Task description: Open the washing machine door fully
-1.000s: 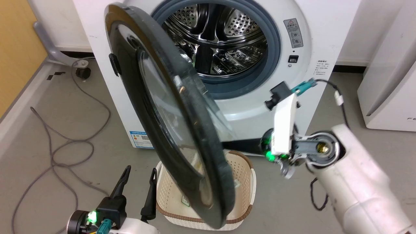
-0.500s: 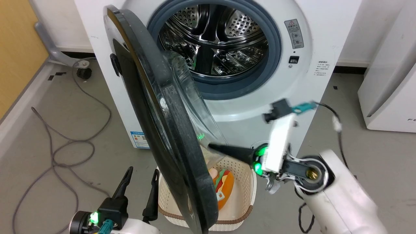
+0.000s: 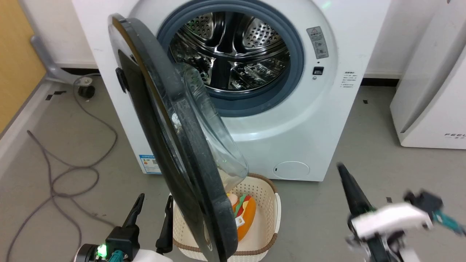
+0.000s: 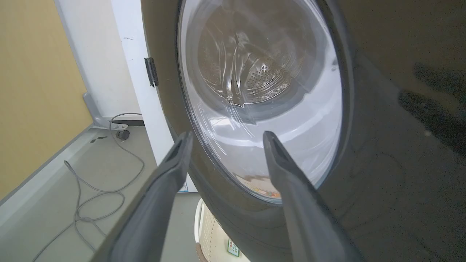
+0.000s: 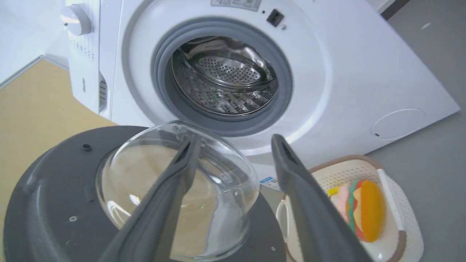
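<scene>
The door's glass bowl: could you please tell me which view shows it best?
The right wrist view: the glass bowl bulges, nearly whole, from the washing machine door. The head view shows it side-on; the left wrist view looks through its front.

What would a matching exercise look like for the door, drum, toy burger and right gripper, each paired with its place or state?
Things:
1. door
2. drum
3. toy burger
4. right gripper

Places or states:
A. in the basket
B. fingers apart, holding nothing
C. standing partway open
D. perforated steel inside the grey ring

Pairs: 1-C, 2-D, 3-A, 4-B
</scene>
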